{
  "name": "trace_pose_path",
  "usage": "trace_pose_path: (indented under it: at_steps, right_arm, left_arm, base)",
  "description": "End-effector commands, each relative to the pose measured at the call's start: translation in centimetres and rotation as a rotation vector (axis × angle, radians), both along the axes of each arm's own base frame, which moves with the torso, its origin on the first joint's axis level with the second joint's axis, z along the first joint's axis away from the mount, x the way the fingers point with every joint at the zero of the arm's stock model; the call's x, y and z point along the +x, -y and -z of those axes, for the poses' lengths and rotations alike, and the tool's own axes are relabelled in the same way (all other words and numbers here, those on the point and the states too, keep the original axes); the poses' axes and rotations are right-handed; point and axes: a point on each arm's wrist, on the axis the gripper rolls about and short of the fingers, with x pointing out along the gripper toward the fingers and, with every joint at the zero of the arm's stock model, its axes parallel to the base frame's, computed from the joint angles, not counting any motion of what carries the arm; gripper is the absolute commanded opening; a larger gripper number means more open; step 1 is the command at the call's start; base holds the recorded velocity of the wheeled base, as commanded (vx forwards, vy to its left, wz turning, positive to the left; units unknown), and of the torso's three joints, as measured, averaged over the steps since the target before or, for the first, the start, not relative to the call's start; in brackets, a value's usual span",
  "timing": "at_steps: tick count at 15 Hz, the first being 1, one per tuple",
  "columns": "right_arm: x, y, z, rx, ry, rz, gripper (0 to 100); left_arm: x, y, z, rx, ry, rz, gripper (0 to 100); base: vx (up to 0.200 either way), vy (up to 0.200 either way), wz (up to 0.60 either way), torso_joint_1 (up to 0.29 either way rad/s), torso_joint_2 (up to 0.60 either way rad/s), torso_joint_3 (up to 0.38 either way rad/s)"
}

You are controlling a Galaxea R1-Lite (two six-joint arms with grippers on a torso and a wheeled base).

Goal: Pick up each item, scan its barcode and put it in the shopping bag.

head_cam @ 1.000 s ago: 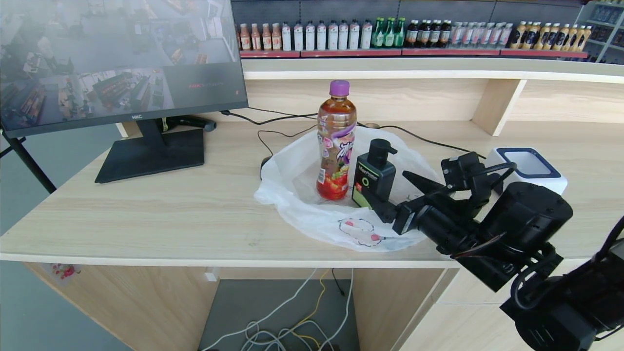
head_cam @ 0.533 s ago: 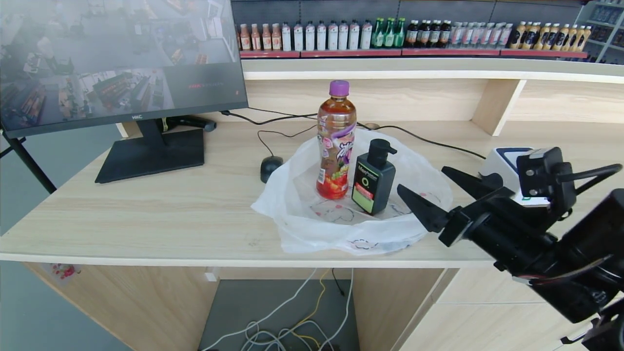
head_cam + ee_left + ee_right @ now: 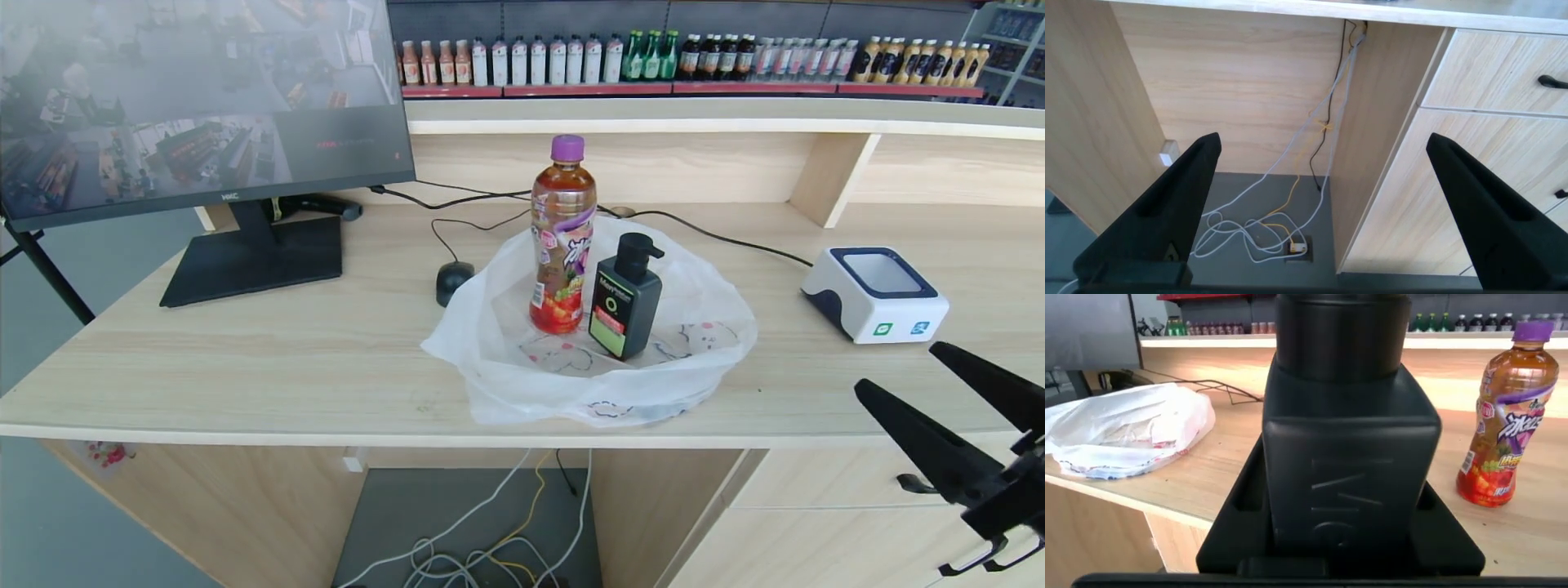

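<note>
A white plastic shopping bag (image 3: pixel 506 359) is seen spread open on the wooden counter (image 3: pixel 245 351) at the centre of the head view. Two items stand upright inside it. A drink bottle (image 3: pixel 562 245) with a purple cap is placed at the middle. A dark pump bottle (image 3: pixel 624 306) is set just beside it, toward the right of the frame and slightly nearer the camera. A white scanner (image 3: pixel 873 294) with a dark blue rim is found at the right of the frame, apart from the bag, with its window turned upward.

The right gripper (image 3: pixel 896 366) is seen at the lower right of the head view, in front of the counter edge and below the scanner. Its jaws are spread wide and nothing is held between them. In the right wrist view a dark, square-bodied object (image 3: pixel 1343 465) is shown close before the lens; what it is cannot be told.

The left gripper (image 3: pixel 1323 143) is shown in the left wrist view below counter height. It is pointed at the cables (image 3: pixel 1274 229) on the floor and at the drawers (image 3: pixel 1503 73). Its jaws are wide apart and nothing is gripped.

A monitor (image 3: pixel 196 98) is seen at the upper left of the head view and a black mouse (image 3: pixel 453 282) just left of the bag. A shelf of bottles (image 3: pixel 694 57) is lined along the top.
</note>
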Motion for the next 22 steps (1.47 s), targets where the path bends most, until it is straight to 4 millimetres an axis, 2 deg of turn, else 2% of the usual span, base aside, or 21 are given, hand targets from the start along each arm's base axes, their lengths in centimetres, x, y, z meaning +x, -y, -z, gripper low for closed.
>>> trace_pose_path:
  at_steps: [1,4,8,9,10,11,14,17,22]
  right_arm:
    - [0.0,0.4,0.5,-0.004,-0.017,0.004,0]
    - [0.9,-0.1,0.7,0.002,-0.042,-0.024,0]
    - [4.9,0.2,0.7,-0.003,-0.044,0.0,0]
    - [5.3,0.4,0.7,-0.004,-0.042,0.011,0]
    - [6.5,0.4,-0.7,0.022,0.014,0.029,0]
    - [6.7,0.3,-1.4,0.035,0.04,0.031,0]
    - [7.0,0.1,-1.1,0.035,0.039,0.031,0]
    - [6.1,0.6,-0.9,0.032,0.031,0.032,0]
    - [5.8,1.0,-1.1,0.053,0.038,0.037,0]
  left_arm:
    - [0.0,0.0,0.0,0.0,0.0,-0.001,100]
    - [0.0,0.0,0.0,-0.005,0.0,-0.001,100]
    - [0.0,0.0,0.0,-0.003,0.0,-0.001,100]
    - [0.0,0.0,0.0,-0.005,0.0,-0.001,100]
    - [0.0,0.0,0.0,-0.005,0.0,-0.001,100]
    - [0.0,0.0,0.0,-0.005,0.0,-0.001,100]
    - [0.0,0.0,0.0,-0.006,0.0,-0.001,100]
    - [0.0,0.0,0.0,-0.008,0.0,-0.001,100]
    - [0.0,0.0,0.0,-0.006,0.0,-0.001,100]
  base:
    - [0.0,0.0,0.0,0.0,0.0,0.0]
    - [0.0,0.0,0.0,0.0,0.0,0.0]
    - [0.0,0.0,0.0,0.0,0.0,0.0]
    - [0.0,0.0,0.0,0.0,0.0,0.0]
    - [0.0,0.0,0.0,0.0,0.0,0.0]
    - [0.0,0.0,0.0,0.0,0.0,0.0]
    - [0.0,0.0,0.0,0.0,0.0,0.0]
    - [0.0,0.0,0.0,0.0,0.0,0.0]
    - [0.0,0.0,0.0,0.0,0.0,0.0]
